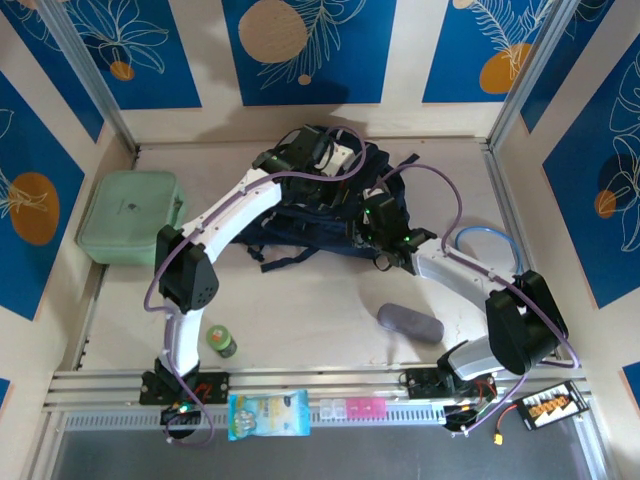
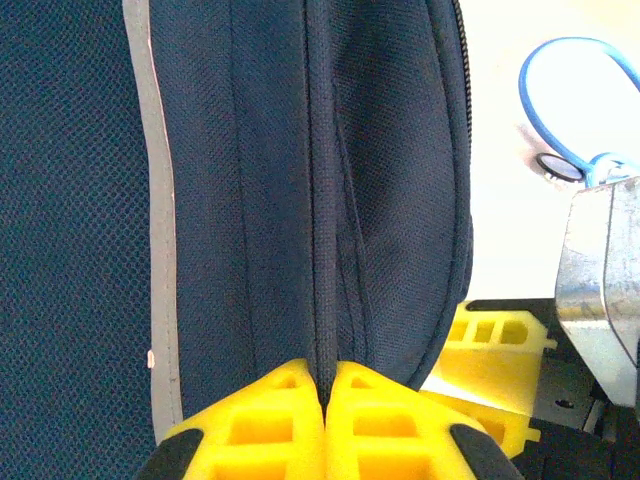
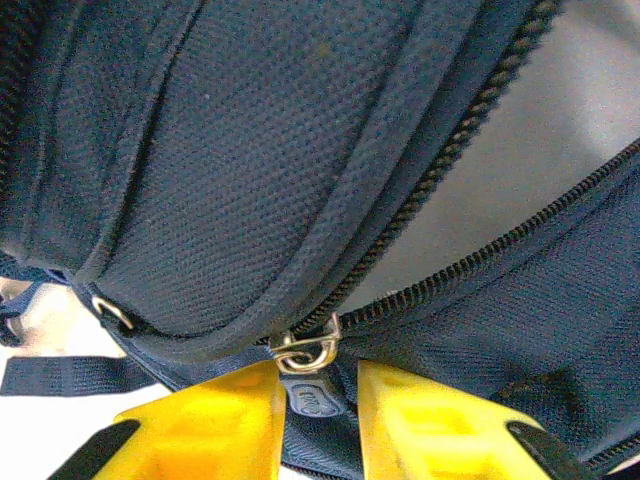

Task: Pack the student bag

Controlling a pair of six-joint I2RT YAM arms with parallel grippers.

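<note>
While the bag lies at the far middle of the table, we see the left gripper pinched tight on a fold of its navy cloth. The right gripper straddles the zip pull, and we cannot tell whether it truly clamps the tab. To run the partly open zip cleanly, we judge the right should squeeze the pull firmly and draw along the teeth, with the left holding the cloth taut so the bag neither drags nor bunches.
</note>
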